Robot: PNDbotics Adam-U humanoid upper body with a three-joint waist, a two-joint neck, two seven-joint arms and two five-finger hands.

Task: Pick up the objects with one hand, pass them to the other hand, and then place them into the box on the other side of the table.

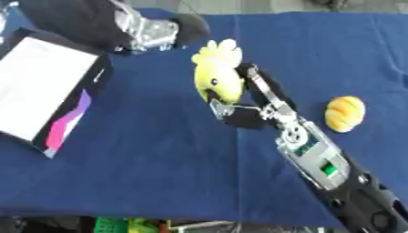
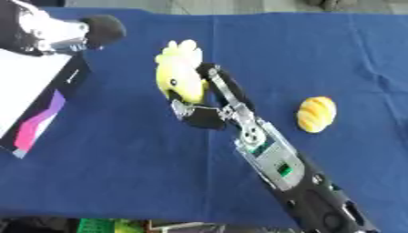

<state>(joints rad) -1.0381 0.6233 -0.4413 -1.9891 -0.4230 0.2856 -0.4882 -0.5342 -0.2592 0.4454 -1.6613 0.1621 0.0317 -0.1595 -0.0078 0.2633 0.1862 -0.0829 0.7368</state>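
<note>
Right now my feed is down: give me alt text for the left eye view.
The right hand, reaching in from the lower right, is curled round a yellow bird toy at mid-table. The left hand hovers at the upper left over the white box; a yellow-orange bun-shaped object lies on the blue tablecloth to the right.

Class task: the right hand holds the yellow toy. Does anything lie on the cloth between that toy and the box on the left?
Nothing visible does. The right hand grips the yellow toy, and only bare blue cloth lies between it and the box. The left hand hangs above the box's far corner, off that line.
</note>
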